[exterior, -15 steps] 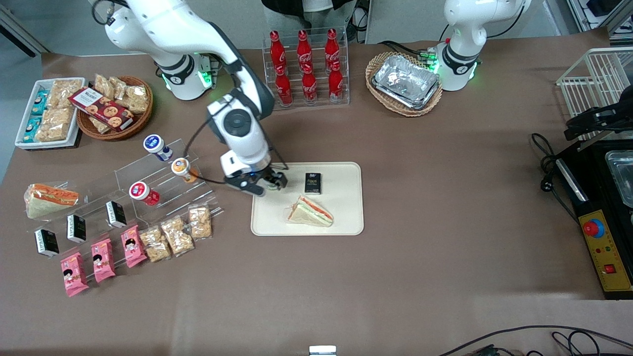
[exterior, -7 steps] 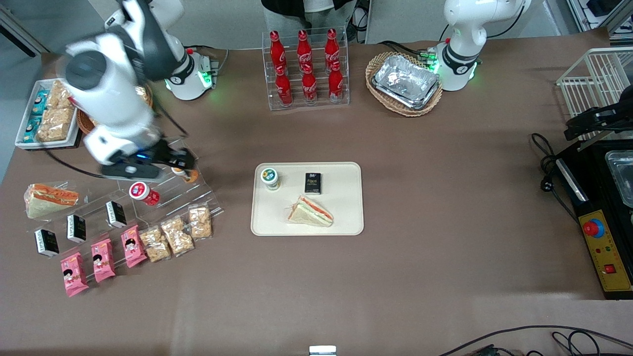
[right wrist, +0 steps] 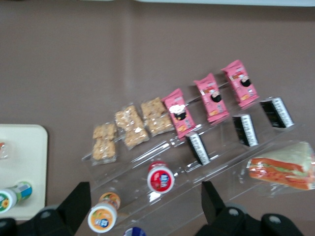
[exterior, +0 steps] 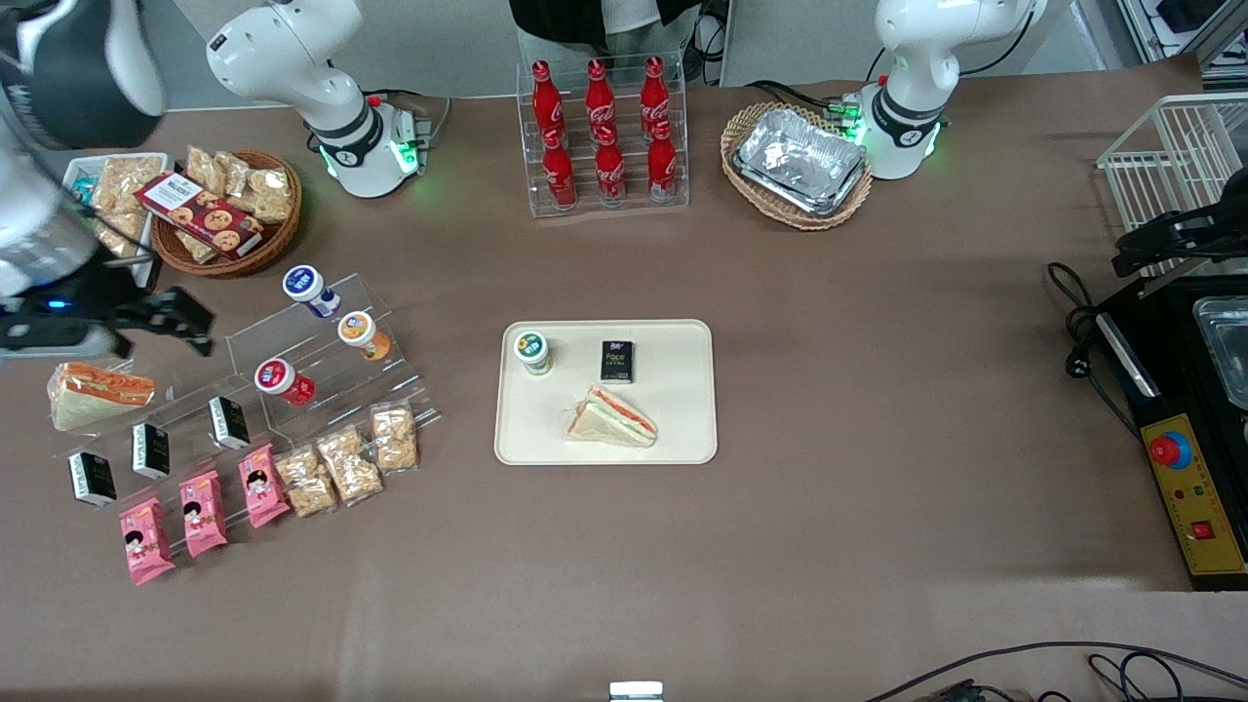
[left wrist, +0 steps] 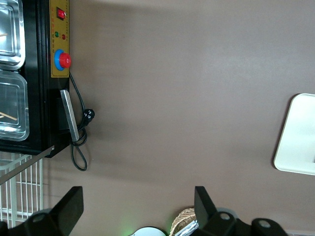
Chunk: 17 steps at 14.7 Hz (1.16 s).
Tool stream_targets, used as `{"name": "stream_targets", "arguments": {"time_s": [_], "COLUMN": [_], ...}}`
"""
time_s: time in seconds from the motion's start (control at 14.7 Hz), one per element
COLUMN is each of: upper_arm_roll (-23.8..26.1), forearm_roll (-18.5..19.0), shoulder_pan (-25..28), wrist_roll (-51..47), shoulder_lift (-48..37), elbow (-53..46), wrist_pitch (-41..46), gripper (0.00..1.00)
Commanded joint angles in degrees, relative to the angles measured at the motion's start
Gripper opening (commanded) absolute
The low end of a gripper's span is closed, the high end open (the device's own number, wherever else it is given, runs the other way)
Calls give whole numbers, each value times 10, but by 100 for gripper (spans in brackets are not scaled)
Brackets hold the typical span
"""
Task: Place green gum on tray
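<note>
The green gum (exterior: 533, 351) stands upright on the cream tray (exterior: 682, 429), in the tray's corner toward the working arm and farther from the front camera. Nothing touches it. My gripper (exterior: 174, 322) is open and empty, raised well above the table toward the working arm's end, over the acrylic display rack (exterior: 322, 361). In the right wrist view the gum (right wrist: 12, 195) shows on the tray (right wrist: 22, 152), far from my gripper (right wrist: 145, 199), whose black fingers (right wrist: 76, 204) stand wide apart above the rack.
The tray also holds a wrapped sandwich (exterior: 612, 417) and a black box (exterior: 616, 361). The rack carries blue-lidded (exterior: 304, 286), orange-lidded (exterior: 356, 330) and red-lidded (exterior: 276, 377) bottles. Snack packets (exterior: 200, 512), a cola rack (exterior: 604, 132) and a basket of foil trays (exterior: 798, 161) stand around.
My gripper let go of the green gum on the tray, then swung away and up toward the working arm's end of the table. The gum stays upright.
</note>
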State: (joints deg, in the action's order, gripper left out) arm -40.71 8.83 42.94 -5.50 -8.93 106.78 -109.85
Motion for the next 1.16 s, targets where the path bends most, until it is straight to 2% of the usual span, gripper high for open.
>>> {"name": "stream_targets", "arguments": {"time_s": [0.0, 0.14, 0.27, 0.55, 0.68, 0.75, 1.09], "upper_arm_roll": [-24, -4, 52, 205, 283, 306, 319], "forearm_roll": [6, -2, -16, -21, -50, -55, -56], "shoulder_pan": [3, -51, -116, -269, -352, -377, -396], "wrist_roll": [37, 51, 53, 62, 61, 62, 61], "shoulder_lift": [22, 42, 51, 55, 59, 64, 87], "elbow": [-66, -93, -111, -112, -117, -125, -130], "wrist_pitch": [52, 80, 101, 104, 122, 123, 131], "gripper": [100, 100, 100, 100, 100, 100, 100]}}
